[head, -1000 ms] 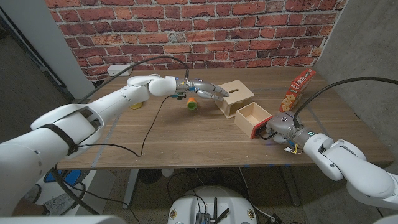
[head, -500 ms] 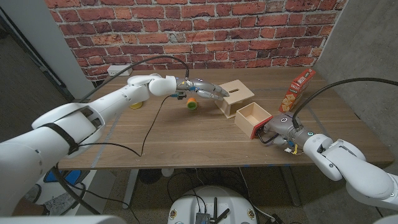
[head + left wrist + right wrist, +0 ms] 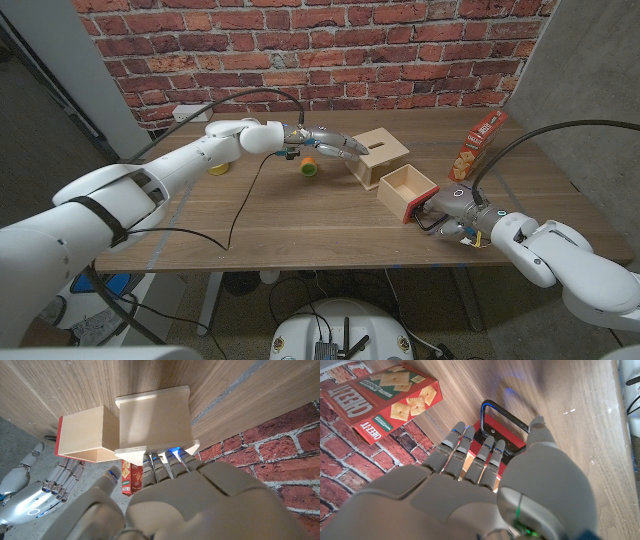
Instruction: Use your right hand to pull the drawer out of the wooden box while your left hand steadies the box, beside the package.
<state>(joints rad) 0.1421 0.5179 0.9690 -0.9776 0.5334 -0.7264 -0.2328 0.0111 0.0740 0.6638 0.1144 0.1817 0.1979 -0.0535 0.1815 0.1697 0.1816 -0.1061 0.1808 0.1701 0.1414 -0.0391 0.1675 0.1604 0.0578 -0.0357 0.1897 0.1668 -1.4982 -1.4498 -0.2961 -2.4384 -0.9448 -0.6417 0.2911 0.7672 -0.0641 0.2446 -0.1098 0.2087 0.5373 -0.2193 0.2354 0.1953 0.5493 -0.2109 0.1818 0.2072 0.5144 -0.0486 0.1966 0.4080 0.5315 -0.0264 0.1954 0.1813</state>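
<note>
Already the open-topped pale wooden drawer with its red front (image 3: pixel 406 191) sat clear of the pale slotted wooden box (image 3: pixel 378 156), just near and right of it, left of the red cracker package (image 3: pixel 477 145). The right hand (image 3: pixel 447 211) had its fingers (image 3: pixel 470 450) spread at the black handle (image 3: pixel 503 417); whether they gripped it I could not tell. The left hand (image 3: pixel 333 146) pressed extended fingers against the box's left side, and a stray snag on the handle could probably drag the drawer off the near edge.
</note>
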